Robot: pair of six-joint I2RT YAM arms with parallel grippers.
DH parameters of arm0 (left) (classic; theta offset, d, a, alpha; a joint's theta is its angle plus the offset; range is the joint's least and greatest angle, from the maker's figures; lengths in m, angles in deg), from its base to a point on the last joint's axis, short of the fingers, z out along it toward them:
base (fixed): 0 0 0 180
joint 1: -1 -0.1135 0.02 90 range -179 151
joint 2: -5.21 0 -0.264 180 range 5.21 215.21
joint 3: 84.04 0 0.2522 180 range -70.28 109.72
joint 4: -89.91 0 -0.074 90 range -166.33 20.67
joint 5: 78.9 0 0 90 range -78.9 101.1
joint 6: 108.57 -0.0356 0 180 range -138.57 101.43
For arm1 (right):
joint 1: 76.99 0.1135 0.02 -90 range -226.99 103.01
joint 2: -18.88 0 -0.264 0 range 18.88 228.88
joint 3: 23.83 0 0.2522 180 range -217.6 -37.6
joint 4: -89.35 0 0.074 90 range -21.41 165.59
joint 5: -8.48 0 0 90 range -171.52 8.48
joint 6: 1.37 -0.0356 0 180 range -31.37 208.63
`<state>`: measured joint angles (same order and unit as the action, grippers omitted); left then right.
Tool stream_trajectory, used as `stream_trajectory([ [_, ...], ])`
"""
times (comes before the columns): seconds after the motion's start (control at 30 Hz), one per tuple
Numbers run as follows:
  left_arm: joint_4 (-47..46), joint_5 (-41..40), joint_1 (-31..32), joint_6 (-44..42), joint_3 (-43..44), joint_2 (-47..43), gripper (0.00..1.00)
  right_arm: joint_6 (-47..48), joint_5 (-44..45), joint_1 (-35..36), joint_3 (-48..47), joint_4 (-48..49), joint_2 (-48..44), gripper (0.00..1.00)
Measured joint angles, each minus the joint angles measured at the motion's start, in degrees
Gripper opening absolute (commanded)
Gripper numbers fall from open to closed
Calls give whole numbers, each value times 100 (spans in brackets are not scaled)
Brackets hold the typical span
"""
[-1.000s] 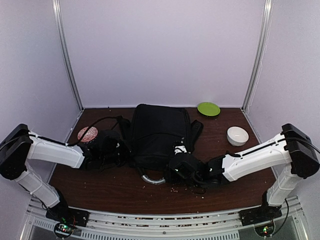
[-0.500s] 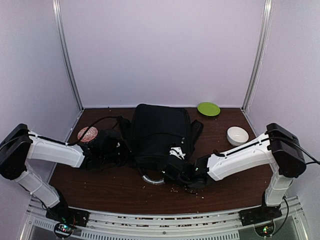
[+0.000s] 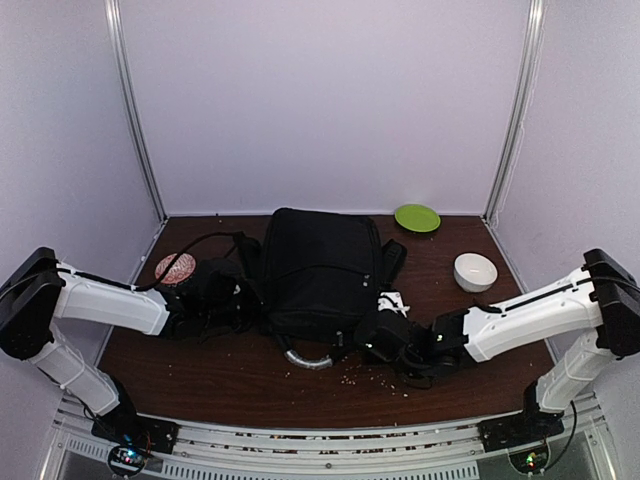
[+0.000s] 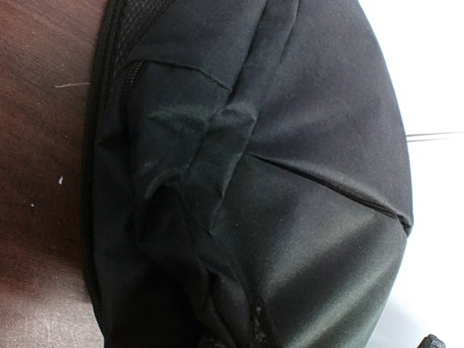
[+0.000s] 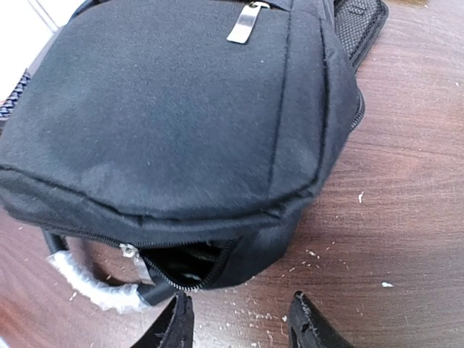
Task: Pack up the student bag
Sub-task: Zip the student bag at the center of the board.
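The student bag [image 3: 320,270] lies flat in the middle of the counter [image 3: 200,375], its handle end toward the near edge. No loose school things show on the counter, so the filling looks largely done, though what is inside is hidden in the dark. What is left, as I judge it, is the closing: the zip mouth [image 5: 190,267] at the near end gapes partway, and its pull [image 5: 132,254] hangs at one end of the gap. The bag is black, soft and plump, creased along its left side, with a carry handle [image 5: 90,284] wrapped in clear film. The right tool [image 5: 243,325] hovers just before that mouth, fingers spread and empty. The left tool [image 3: 228,298] is close against the bag's left side; whether it is clenched I cannot tell. A green plate [image 3: 417,217] sits at the far right corner, a white bowl [image 3: 475,271] near the right edge
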<state>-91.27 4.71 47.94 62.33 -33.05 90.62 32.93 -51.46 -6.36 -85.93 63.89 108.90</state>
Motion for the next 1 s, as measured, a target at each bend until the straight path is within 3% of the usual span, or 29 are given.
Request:
stream_trajectory([
  [0.13,0,0,0,0,7,0,0,299,-249,0,352,507,-258,42],
  [0.3,4,0,0,0,9,0,0,693,-807,7,57,1058,66,38],
  [0.63,11,4,0,-2,20,0,0,623,-1652,-173,306,2159,444,50],
  [1.0,131,20,0,-31,85,0,0,348,-2361,-511,1003,3585,529,50],
])
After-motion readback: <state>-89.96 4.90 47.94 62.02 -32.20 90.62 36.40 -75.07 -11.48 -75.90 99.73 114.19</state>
